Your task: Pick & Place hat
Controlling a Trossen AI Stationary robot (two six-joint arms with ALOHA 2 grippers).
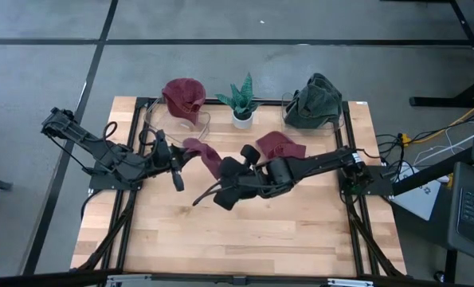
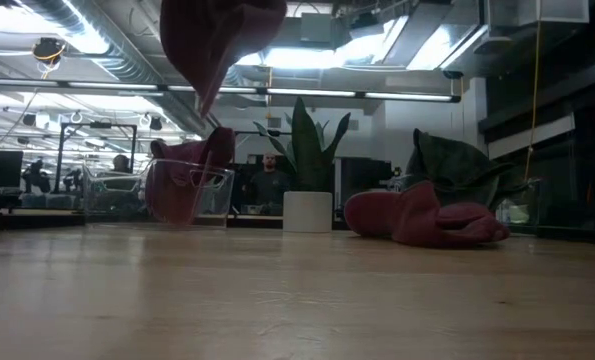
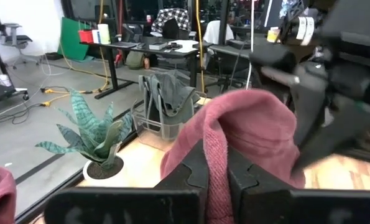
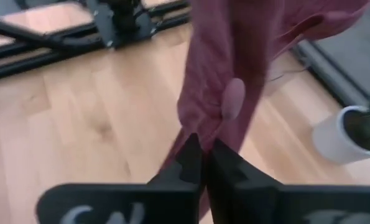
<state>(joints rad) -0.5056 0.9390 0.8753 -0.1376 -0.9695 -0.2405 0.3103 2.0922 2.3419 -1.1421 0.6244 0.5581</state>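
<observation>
High view shows me the maroon hat (image 1: 202,153) slung limp between both grippers above the counter (image 1: 244,231). My left gripper (image 3: 216,177) and right gripper (image 4: 203,163) each pinch soft, light fabric; bunched folds grip better than thin edges.

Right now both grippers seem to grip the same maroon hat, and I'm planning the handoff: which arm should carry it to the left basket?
Left. The left gripper is shut on the maroon hat, nearer the left basket than the right gripper.
</observation>
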